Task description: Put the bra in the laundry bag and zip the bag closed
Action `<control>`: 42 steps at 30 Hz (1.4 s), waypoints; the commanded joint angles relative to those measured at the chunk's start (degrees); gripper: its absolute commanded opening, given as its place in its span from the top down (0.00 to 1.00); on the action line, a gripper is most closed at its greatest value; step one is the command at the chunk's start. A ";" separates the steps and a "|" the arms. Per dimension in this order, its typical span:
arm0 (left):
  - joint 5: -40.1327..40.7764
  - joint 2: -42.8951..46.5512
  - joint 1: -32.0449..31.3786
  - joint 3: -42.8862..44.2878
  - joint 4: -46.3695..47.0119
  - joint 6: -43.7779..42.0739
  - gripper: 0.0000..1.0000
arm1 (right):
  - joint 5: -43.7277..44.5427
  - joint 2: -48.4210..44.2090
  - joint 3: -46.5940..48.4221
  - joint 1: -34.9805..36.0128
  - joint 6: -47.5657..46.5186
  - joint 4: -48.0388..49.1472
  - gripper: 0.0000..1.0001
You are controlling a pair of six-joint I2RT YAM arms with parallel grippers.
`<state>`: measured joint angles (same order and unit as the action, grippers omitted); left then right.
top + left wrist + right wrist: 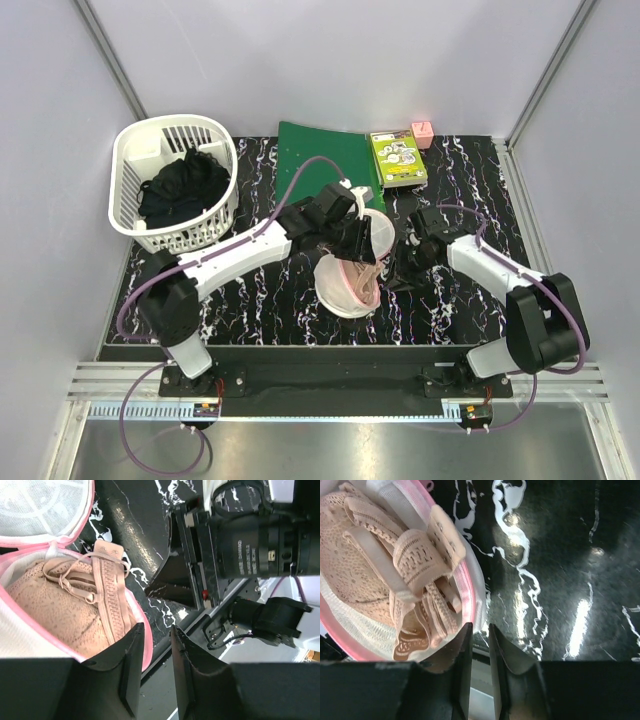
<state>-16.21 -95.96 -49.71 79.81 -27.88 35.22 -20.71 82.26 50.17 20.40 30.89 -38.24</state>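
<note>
Black table (270, 300) veined with white, pale walls on three sides. Laundry bag (326, 291) sits mid-table between the two arms, unzipped, with its mesh lid (45, 505) tipped back. Bra (360, 565) lies inside the lower half: lace cups down in the mesh, straps bunched on top, hook band lying across the pink rim.

Left gripper (156, 627) at the bag's rim. Its jaws stand a narrow gap apart with nothing between them, and one finger overlaps the pink trim.

Right gripper (480, 626) low, just beside the bag. Its jaws are likewise nearly together, and the gap is bare.

Far left: white slotted basket (125, 160) holding black clothing (180, 190). Back edge: green mat (320, 150), green box (398, 158), small pink object (422, 133).
</note>
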 commanded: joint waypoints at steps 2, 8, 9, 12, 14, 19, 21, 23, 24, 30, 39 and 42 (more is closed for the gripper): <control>-1.72 -2.30 -0.21 3.42 0.37 -1.38 0.70 | -4.86 0.97 -3.50 -0.01 0.83 11.60 0.72; -2.95 -4.93 -0.30 3.69 -0.51 -1.56 0.73 | -6.53 2.64 -5.52 -0.01 0.75 17.84 0.71; -2.87 -5.11 -0.30 3.77 -0.68 -1.65 0.73 | -6.80 2.99 -5.44 -0.01 0.66 18.72 0.72; -2.95 -5.99 -0.30 3.69 -1.12 -1.74 0.74 | -7.41 3.87 -5.17 0.16 0.83 19.95 0.72; -2.78 -6.34 -0.30 3.77 -1.39 -1.65 0.75 | -7.94 4.66 -5.08 0.16 0.48 20.13 0.73; -2.60 -6.87 -0.38 3.60 -1.92 -1.82 0.75 | -8.82 6.60 -5.96 0.16 0.31 21.80 0.73; -2.77 -6.78 -0.38 3.42 -2.09 -2.00 0.75 | -9.00 7.03 -6.58 0.25 0.39 22.41 0.73; -2.51 -6.78 -0.38 3.16 -2.18 -1.91 0.76 | -8.65 7.13 -6.67 0.25 -0.04 21.81 0.72; -2.43 -6.78 -0.38 3.07 -2.27 -1.91 0.76 | -8.21 6.78 -6.84 0.25 -0.39 21.37 0.72; -2.43 -6.43 -0.56 2.37 -2.27 -1.74 0.76 | -5.40 3.18 -5.97 0.25 -3.38 17.15 0.64; -2.69 -6.87 -1.09 2.54 -2.44 -1.47 0.77 | -5.22 5.45 -5.70 0.25 -4.26 16.88 0.60; -2.86 -7.04 -1.26 2.72 -2.53 -1.47 0.77 | -5.39 6.60 -5.96 0.34 -4.70 18.37 0.59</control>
<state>-17.63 -103.02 -50.48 80.99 -30.79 34.30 -26.55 87.33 43.35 20.47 28.05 -20.99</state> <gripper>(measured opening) 0.234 0.405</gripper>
